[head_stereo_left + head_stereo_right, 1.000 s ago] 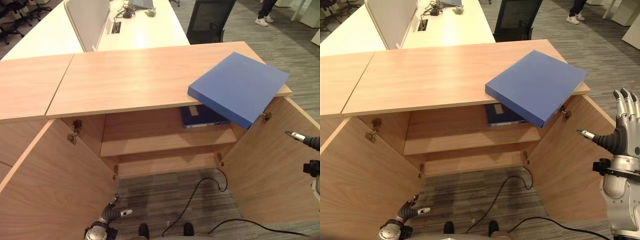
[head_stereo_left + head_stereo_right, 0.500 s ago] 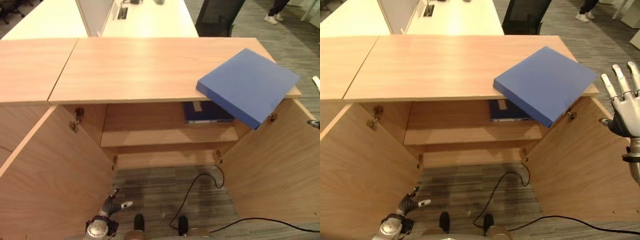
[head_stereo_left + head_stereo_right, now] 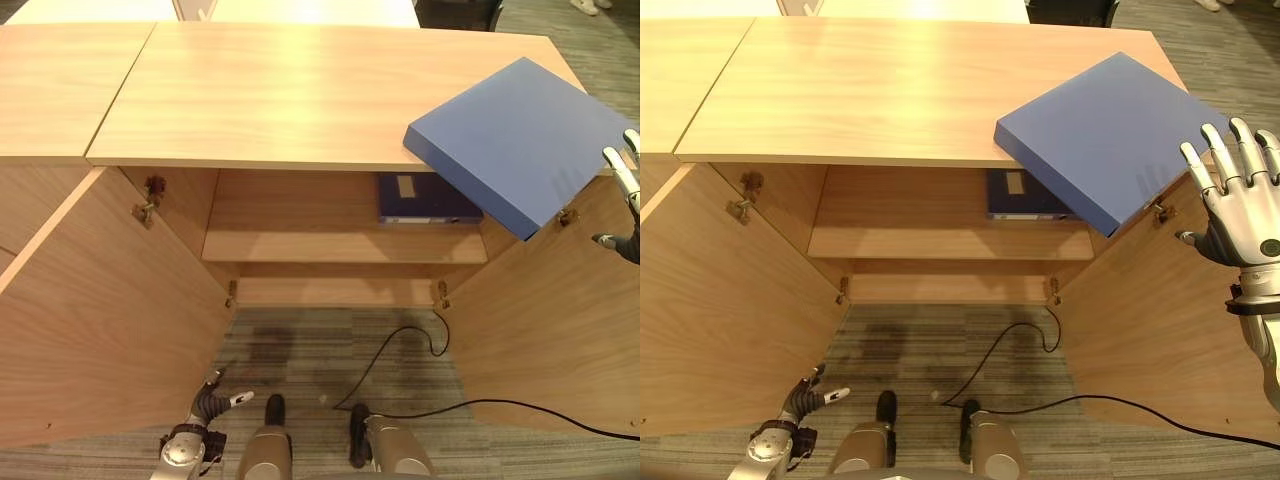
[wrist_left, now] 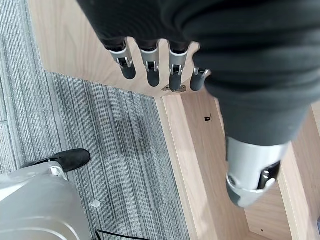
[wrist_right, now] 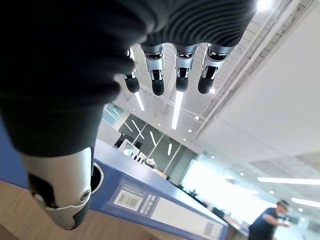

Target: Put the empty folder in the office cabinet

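Since the earlier frame the right robot hand (image 3: 1238,215) has moved sideways, fingers spread and empty, beside the blue folder (image 3: 525,140) overhanging the cabinet top (image 3: 290,90); right wrist view: its label (image 5: 129,199) is unreadable, judged light, stiff, graspable at the overhang; left robot hand (image 4: 150,60) hangs open.

The right hand (image 3: 1238,212) has moved sideways from beside the open cabinet door (image 3: 1160,300) to just beside the blue folder's (image 3: 1110,135) overhanging corner, fingers spread and pointing up. The camera has tipped downward.
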Tool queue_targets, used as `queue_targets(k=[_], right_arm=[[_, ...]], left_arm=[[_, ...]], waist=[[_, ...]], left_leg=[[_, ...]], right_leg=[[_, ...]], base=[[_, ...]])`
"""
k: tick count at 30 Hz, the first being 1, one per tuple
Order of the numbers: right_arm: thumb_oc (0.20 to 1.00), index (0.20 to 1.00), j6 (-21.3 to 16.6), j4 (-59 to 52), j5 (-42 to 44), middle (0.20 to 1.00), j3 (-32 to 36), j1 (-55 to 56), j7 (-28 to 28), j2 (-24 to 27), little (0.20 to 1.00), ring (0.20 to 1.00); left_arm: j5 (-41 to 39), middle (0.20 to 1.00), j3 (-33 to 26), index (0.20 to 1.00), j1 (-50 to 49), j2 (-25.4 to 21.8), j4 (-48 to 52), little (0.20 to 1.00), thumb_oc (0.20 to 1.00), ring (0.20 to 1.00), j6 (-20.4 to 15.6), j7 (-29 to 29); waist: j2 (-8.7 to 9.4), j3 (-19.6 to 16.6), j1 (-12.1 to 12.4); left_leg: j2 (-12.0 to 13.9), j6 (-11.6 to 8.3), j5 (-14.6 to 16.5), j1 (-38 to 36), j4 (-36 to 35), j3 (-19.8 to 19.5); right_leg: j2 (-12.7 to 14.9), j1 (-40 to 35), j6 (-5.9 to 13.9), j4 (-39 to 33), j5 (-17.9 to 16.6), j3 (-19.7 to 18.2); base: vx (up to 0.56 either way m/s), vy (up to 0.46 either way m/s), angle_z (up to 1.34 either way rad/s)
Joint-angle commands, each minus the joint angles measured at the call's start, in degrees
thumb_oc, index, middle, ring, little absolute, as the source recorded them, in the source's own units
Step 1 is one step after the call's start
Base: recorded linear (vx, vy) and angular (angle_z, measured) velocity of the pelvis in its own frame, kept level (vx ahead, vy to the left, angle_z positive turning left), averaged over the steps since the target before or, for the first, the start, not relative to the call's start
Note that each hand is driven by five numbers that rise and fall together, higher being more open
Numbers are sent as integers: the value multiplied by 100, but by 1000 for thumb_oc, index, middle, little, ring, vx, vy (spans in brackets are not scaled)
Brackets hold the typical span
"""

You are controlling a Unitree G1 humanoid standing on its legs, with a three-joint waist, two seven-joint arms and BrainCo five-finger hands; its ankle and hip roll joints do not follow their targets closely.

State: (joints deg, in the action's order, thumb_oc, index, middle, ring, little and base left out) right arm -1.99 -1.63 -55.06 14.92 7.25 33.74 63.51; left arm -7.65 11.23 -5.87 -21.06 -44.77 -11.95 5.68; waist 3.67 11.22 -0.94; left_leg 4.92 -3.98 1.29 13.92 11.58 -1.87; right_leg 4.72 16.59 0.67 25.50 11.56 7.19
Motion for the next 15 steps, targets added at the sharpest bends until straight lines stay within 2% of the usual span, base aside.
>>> queue_targets(k=[1, 15], right_arm=[[1000, 1000, 87, 75, 356, 1000, -34, -452, 144, 241, 1000, 1000], [1000, 1000, 3, -78, 629, 1000, -375, -928, 125, 148, 1000, 1000]], left_arm=[[-157, 1000, -29, 1000, 276, -166, 188, 1000, 1000, 1000, -225, 67], [-175, 1000, -6, 1000, 331, -284, 298, 1000, 1000, 1000, -202, 144]], waist=[[34, -43, 132], [13, 174, 224]], left_leg=[[358, -194, 740, 61, 760, -96], [361, -197, 693, 206, 842, -192]], right_leg=[[145, -302, 447, -314, -84, -429], [173, -134, 413, -101, -31, -447]], base=[[0, 0, 0], [-17, -8, 0]])
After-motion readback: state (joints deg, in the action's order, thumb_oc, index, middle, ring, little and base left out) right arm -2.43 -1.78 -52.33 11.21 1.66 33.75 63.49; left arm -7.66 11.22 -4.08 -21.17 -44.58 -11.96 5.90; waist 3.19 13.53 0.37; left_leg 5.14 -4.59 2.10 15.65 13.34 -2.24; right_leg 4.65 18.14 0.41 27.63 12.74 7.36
